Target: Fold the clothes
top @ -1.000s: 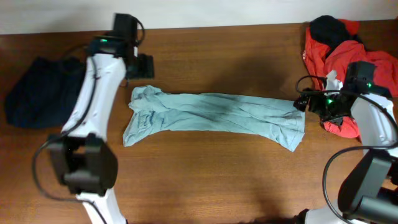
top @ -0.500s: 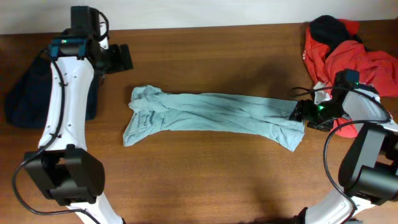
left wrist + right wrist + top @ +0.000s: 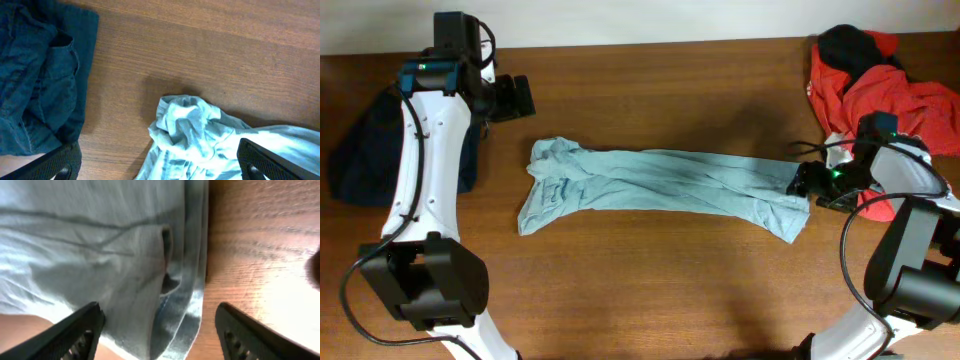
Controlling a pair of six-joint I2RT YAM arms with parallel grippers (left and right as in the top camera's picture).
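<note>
The clothes' pale grey-blue T-shirt (image 3: 660, 185) lies stretched in a long crumpled strip across the middle of the table. My left gripper (image 3: 525, 98) hangs open above the wood, up and left of the shirt's bunched left end (image 3: 200, 130), with nothing between its fingers (image 3: 55, 162). My right gripper (image 3: 803, 182) is low at the shirt's right end. It stands open, its fingers (image 3: 75, 330) astride the hem (image 3: 175, 310), and the cloth is not pinched. A dark navy garment (image 3: 365, 150) lies at far left. Red T-shirts (image 3: 880, 90) and a black piece (image 3: 850, 45) are heaped at far right.
The navy garment (image 3: 35, 85) fills the left side of the left wrist view, close beside my left arm. The red heap sits just behind my right gripper. Bare wooden tabletop (image 3: 660, 280) runs in front of and behind the shirt.
My left arm has swung up and left, away from the shirt's left end. My right gripper has moved down onto the shirt's right end. The shirt itself has hardly shifted.
</note>
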